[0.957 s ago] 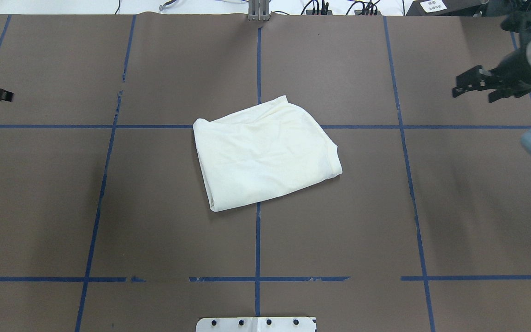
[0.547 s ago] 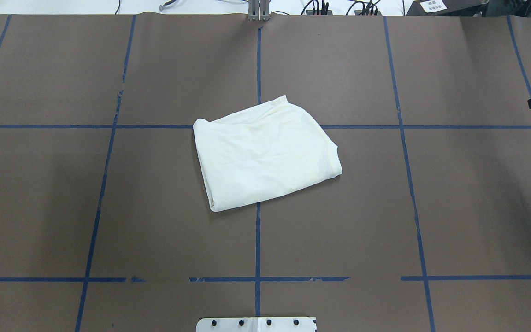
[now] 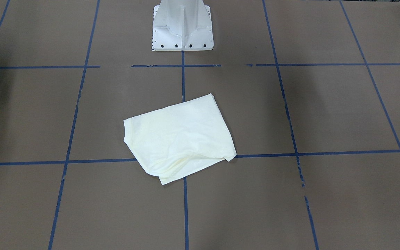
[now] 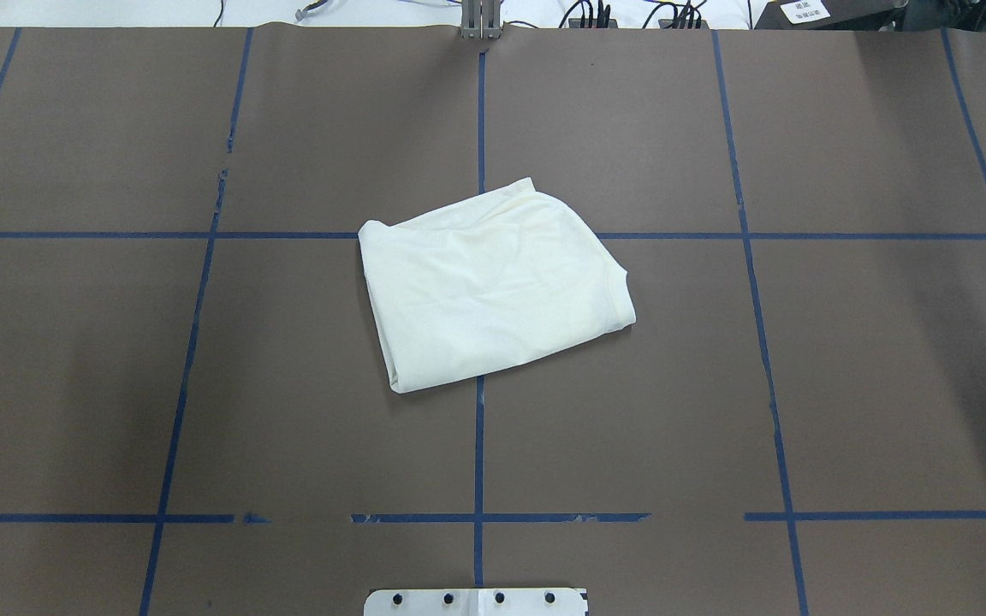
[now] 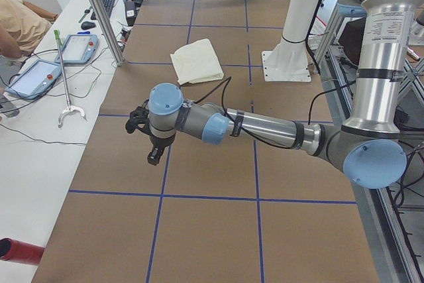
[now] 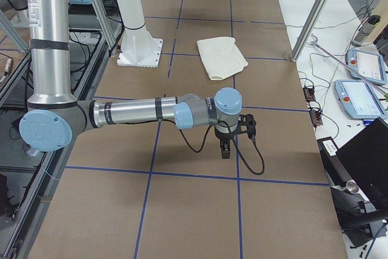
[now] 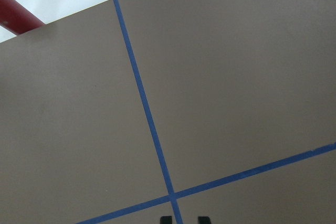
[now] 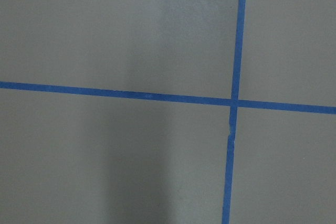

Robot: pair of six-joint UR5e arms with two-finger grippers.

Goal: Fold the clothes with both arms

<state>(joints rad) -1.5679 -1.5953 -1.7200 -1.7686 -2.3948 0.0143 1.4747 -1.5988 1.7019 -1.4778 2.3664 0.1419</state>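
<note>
The cream-white shirt [image 4: 493,287] lies folded into a rough rectangle at the middle of the brown table, plain side up; its cat print is hidden. It also shows in the front view [image 3: 179,139] and both side views [image 5: 197,61] [image 6: 222,56]. Both arms are stretched out low over the table ends, far from the shirt. My left gripper [image 5: 142,140] points down over bare table; its two fingertips [image 7: 166,219] show apart at the bottom edge of the left wrist view, with nothing between them. My right gripper [image 6: 236,141] points down over a tape cross; I cannot tell whether it is open.
The white pedestal base [image 3: 182,31] stands at the robot's side of the table. Blue tape lines [image 4: 479,445] grid the table. Teach pendants [image 5: 36,77] [image 6: 357,98] lie on the side benches. A red cylinder [image 5: 16,251] lies by the left end. A person [image 5: 20,24] sits by the teach pendants.
Both grippers have drawn outward and left the overhead view: the left off its left edge, the right off its right edge. The shirt has not moved.
</note>
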